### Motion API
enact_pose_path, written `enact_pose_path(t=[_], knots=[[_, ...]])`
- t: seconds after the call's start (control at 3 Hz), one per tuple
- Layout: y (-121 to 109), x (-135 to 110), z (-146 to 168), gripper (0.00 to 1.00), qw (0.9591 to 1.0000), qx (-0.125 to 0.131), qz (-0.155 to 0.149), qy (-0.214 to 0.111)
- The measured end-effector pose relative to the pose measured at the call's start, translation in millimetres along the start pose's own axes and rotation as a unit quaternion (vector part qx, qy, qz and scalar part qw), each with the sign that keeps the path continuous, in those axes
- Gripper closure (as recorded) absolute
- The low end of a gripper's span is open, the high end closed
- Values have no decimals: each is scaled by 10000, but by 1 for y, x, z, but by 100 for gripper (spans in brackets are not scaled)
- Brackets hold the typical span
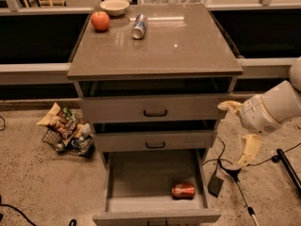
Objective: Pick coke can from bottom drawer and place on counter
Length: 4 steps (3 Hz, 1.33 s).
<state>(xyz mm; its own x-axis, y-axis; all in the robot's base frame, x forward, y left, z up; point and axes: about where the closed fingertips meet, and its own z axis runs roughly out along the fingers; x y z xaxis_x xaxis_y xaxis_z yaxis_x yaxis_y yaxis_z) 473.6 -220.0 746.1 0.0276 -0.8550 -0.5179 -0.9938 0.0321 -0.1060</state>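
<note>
Coke can [183, 190] lies on its side at lower centre, inside the pulled-out bottom drawer [136, 178], exposed for top access. I see the claw [231, 135] released, fingers spread, at right of frame, well above the can.

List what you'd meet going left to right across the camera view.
wire basket of snack bags → apple → bowl → silver-and-blue can → coke can, lying in the bottom drawer → claw, farthest right, up and right of that drawer
</note>
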Motion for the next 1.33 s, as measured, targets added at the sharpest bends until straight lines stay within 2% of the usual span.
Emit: enact_pose_path(t=[0.33,0.67,1.0,1.33], knots=[[0,0,0,0,10000,0,0,0],[1,25,41,0,9999,-142,29,43],[3,60,100,0,9994,-308,-52,-133],[9,91,144,0,9982,-406,-124,-426]])
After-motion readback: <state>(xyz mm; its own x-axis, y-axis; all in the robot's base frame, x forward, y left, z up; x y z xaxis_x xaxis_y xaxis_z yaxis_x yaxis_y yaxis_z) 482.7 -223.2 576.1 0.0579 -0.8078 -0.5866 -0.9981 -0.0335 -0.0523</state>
